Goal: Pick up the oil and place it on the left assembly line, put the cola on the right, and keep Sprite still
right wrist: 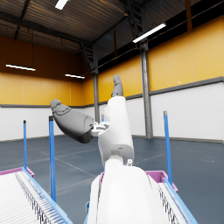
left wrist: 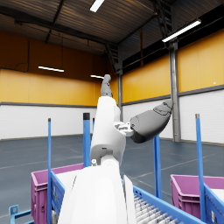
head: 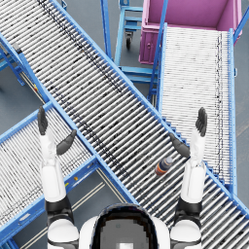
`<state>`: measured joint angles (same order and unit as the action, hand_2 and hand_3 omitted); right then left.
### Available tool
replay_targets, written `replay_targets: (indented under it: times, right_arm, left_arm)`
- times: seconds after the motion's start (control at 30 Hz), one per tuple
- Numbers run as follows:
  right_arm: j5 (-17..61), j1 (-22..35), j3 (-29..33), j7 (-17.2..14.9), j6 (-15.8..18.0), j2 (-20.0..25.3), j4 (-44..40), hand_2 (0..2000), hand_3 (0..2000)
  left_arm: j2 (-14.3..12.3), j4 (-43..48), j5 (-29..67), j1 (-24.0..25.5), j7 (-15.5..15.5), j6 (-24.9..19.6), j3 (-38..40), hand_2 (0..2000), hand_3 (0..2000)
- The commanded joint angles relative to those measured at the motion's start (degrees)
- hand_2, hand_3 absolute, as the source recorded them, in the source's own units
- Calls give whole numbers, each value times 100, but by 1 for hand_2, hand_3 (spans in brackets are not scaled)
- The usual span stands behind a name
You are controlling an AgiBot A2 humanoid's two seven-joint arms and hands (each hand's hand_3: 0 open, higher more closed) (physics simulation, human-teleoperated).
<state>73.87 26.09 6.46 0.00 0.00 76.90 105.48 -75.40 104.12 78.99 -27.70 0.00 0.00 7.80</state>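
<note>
On the diagonal roller conveyor (head: 97,97), a small bottle (head: 164,166) lies tilted, orange at the base with a grey cap; its label is too small to read. Just beside it, the right hand (head: 193,138) hovers with fingers spread, holding nothing. The left hand (head: 52,136), equally spread and empty, hangs over the left conveyor (head: 19,160). A pink bin (head: 194,12) stands beyond the right conveyor (head: 194,73).

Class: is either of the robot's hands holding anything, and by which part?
Nothing is held. The left hand and right hand are both empty, fingers apart; the bottle lies untouched on the conveyor.
</note>
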Motion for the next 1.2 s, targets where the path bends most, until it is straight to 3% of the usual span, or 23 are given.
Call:
replay_targets:
  times: [0.03, 0.8, 1.2]
  right_arm:
    - [0, 93, -15, 0, 0, -6, -6, 0, 0]
    - [0, 49, -51, 0, 0, 112, -81, 0, 0]
    - [-1, -481, -93, 0, 0, 221, -66, 0, 0]
  left_arm:
    - [14, 11, 0, -98, 0, 0, 35, 0, 0]
    - [-88, -6, 0, 18, 0, 0, 71, 0, 0]
    - [-135, 4, -1, 52, 0, 0, -10, 0, 0]
